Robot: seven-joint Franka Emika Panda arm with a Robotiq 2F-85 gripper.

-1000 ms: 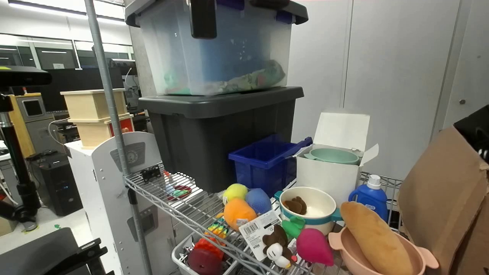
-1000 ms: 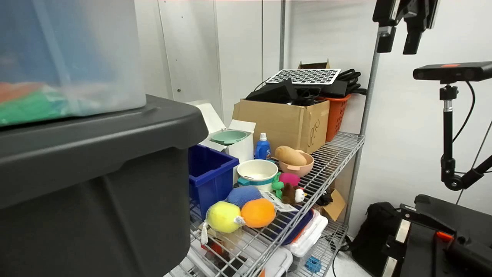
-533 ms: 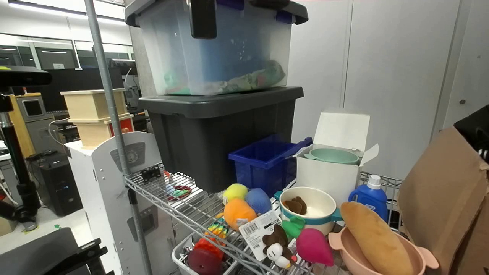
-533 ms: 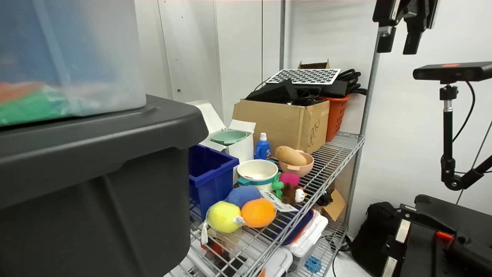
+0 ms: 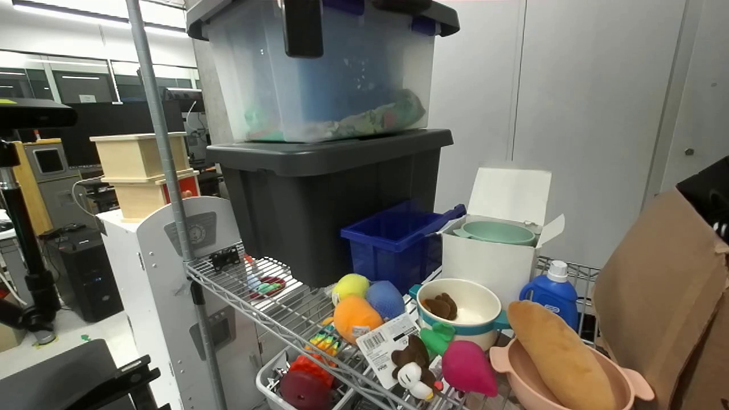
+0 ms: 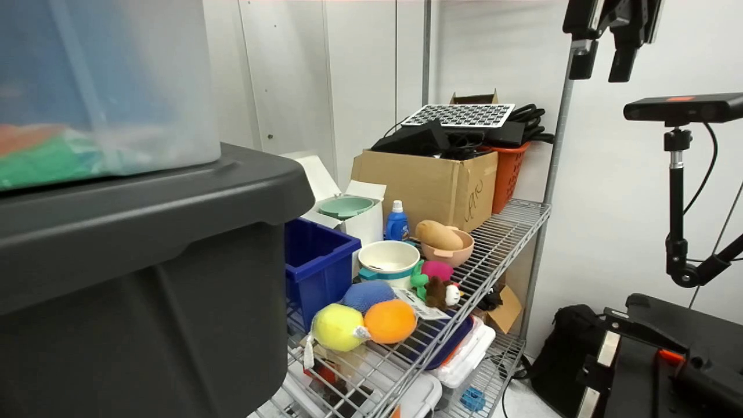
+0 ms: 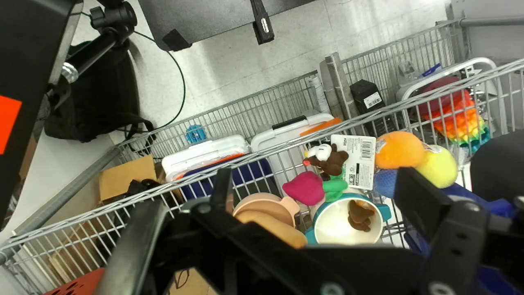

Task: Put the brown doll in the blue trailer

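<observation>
The first thing that could go wrong is grabbing the wrong toy, because two of them have brown on them. I think the one to move is the brown doll (image 5: 441,306), which lies inside the white pot (image 5: 478,304). A brown and white doll (image 5: 412,364) lies outside it on the wire shelf (image 6: 514,223), by a card (image 5: 380,348).

The pot's side is right next to the brown doll, so if the gripper (image 6: 602,72) comes down crooked, it might bump the rim and tip the pot. The doll looks soft, so a small pinch at its edge might let it slip out. The blue trailer (image 5: 379,265) stands between the big black bin (image 5: 319,216) and the white box (image 5: 484,267), so a sloppy swing might knock one of those.

Right now the gripper hangs high up with its two fingers wide apart and holding nothing. The brown doll is well below it and not touching it. In the wrist view, the doll shows between the fingers, closer to the one on the view's right side. The blue trailer is over on that side too, mostly hidden behind the gripper.
</observation>
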